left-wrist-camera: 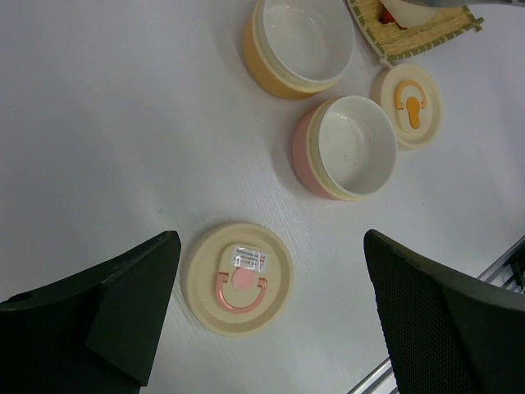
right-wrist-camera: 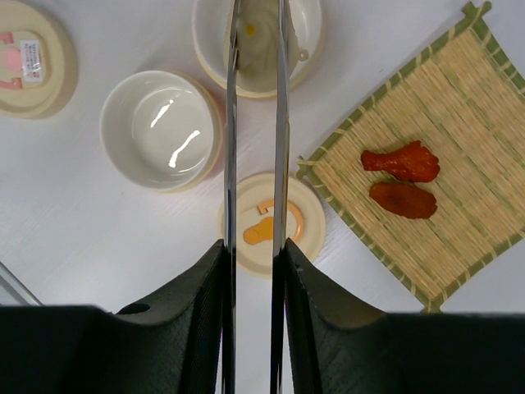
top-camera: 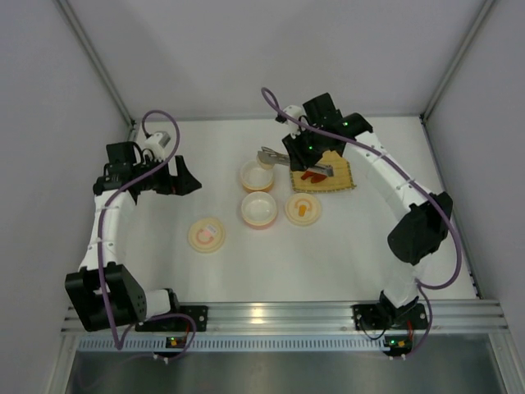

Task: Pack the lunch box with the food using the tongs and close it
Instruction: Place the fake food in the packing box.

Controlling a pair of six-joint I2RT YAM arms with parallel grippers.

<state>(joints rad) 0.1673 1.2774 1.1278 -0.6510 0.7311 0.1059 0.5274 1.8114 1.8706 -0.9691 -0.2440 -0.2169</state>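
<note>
My right gripper [right-wrist-camera: 254,246] is shut on the silver tongs [right-wrist-camera: 230,123], whose two thin arms run forward over the orange-marked lid [right-wrist-camera: 303,238] and the orange bowl [right-wrist-camera: 305,37]. From above, the tongs [top-camera: 283,158] point left from that gripper [top-camera: 308,156] toward the orange bowl [top-camera: 257,176]. Two red-orange food pieces [right-wrist-camera: 402,160] [right-wrist-camera: 402,199] lie side by side on the woven mat [right-wrist-camera: 459,107]. The pink bowl [right-wrist-camera: 105,123] is empty. My left gripper [left-wrist-camera: 271,238] hangs open above the pink-marked lid [left-wrist-camera: 238,279], holding nothing.
Both cream lids lie flat on the white table: the pink-marked one [top-camera: 207,234] at near left, the orange-marked one [top-camera: 303,208] beside the pink bowl [top-camera: 258,208]. The mat [top-camera: 336,182] lies at the back right. Grey walls close in the table on three sides.
</note>
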